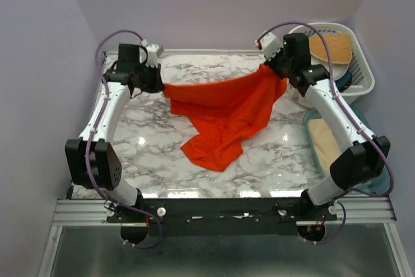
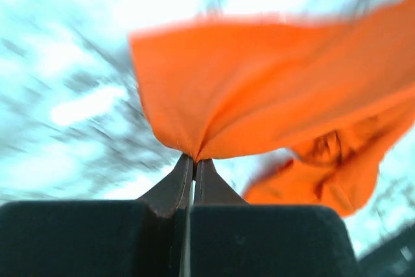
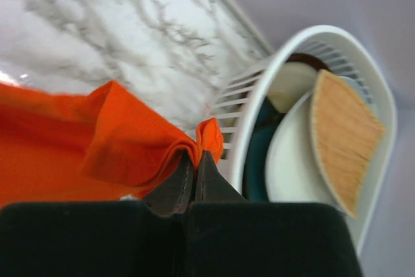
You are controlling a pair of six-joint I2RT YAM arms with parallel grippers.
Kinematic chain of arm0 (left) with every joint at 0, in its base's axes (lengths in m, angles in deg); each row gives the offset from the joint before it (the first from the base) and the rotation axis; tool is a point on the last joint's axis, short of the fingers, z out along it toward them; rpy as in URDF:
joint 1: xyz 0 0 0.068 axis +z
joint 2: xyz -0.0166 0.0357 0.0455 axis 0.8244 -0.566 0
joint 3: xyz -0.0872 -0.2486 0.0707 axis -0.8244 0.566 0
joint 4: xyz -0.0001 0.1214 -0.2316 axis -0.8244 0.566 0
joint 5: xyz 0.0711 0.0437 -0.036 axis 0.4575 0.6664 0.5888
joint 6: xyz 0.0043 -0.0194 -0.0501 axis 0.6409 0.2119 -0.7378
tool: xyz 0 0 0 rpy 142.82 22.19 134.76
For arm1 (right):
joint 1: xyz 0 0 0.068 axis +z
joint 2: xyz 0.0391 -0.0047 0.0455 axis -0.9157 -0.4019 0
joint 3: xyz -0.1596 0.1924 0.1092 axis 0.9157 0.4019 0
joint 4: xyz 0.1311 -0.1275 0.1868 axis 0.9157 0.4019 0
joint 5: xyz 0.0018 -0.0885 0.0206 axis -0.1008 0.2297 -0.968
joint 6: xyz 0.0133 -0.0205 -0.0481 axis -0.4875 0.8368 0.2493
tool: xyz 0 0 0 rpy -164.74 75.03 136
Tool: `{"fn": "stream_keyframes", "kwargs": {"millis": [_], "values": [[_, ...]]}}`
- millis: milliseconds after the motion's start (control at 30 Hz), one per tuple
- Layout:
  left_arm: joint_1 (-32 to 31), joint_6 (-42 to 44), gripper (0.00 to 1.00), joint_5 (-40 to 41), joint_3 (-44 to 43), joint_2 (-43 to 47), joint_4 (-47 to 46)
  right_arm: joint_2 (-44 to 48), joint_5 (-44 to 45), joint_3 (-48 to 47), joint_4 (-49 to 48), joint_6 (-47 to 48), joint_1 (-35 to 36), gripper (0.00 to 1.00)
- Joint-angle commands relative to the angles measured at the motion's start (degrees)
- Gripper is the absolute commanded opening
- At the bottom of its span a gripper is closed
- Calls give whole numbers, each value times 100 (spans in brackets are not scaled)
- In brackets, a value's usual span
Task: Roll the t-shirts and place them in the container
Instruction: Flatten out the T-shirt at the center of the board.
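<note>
The orange-red t-shirt hangs stretched between my two grippers at the far side of the marble table, its lower part drooping onto the table's middle. My left gripper is shut on the shirt's left end; in the left wrist view the fabric fans out from the closed gripper. My right gripper is shut on the shirt's right end; in the right wrist view a fold of cloth is pinched at the closed gripper.
A white slatted basket with a white dish and other things stands at the back right, close to my right gripper; it also shows in the right wrist view. A teal tray with a beige cloth lies at the table's right edge. Walls close in on three sides.
</note>
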Motion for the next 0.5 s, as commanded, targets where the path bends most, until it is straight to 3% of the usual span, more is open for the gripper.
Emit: {"fn": "stream_keyframes", "kwargs": {"millis": [0,267,467], "values": [[268,519,0,460,-1144,802,-729,-368,448,-1170,-559,367,-344,1],[365,352,0,663,-2480,1180,-1082,-308,483,-2322,-604,509,-326,1],[365,370,0,724,-2527,1777,-1047,509,71,-2210,133,184,-55,1]]}}
